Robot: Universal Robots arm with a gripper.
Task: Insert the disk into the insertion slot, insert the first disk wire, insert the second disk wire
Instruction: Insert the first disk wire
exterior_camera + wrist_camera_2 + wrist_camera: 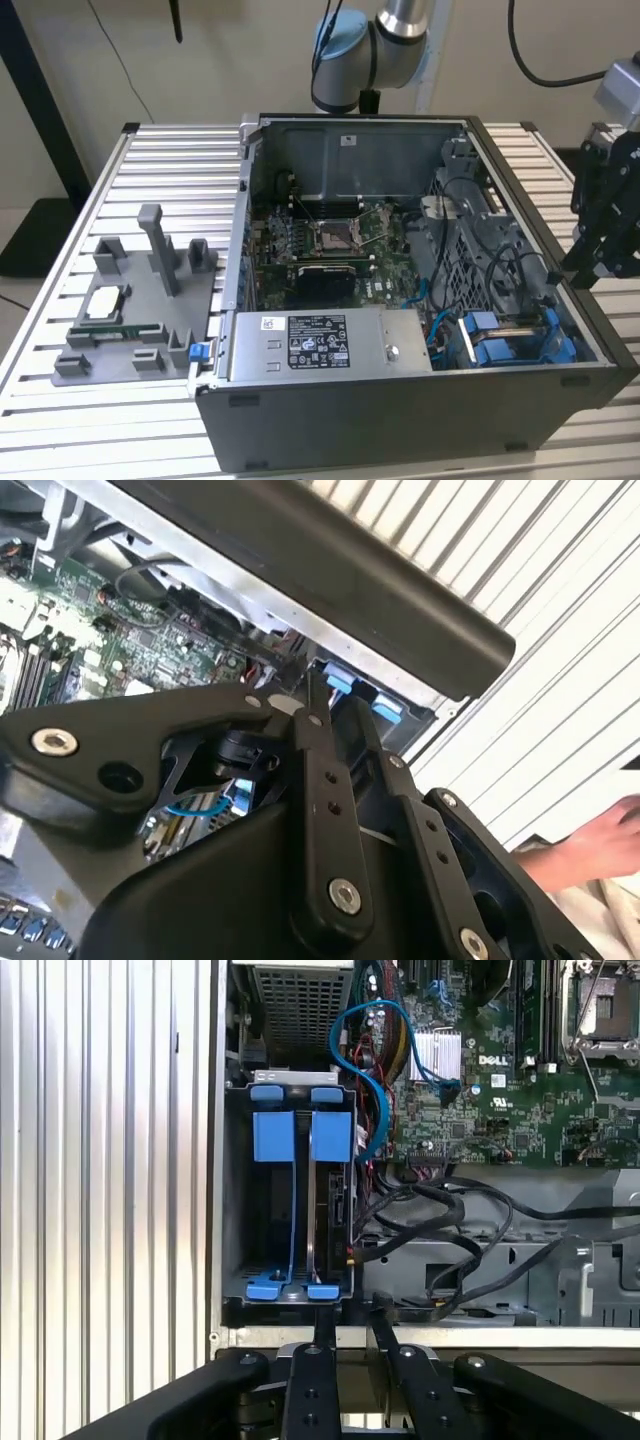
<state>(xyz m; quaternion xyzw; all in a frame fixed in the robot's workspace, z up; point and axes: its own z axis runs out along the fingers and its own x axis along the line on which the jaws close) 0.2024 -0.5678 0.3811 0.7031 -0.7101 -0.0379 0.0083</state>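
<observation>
Gripper (352, 1312) hangs just outside the PC case (400, 420), at approx. 3 o'clock in the exterior view. Its fingers stand a little apart w/ nothing between them. Disk (328, 1200) sits on edge inside the slot (238, 1190), at approx. 4 o'clock of the case, apart from the gripper. Black cables (450, 1225) lie beside it; whether they are plugged in, I cannot tell.

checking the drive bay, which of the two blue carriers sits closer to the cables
The blue carrier beside the black cables; the other carrier sits against the case's outer wall.
</observation>
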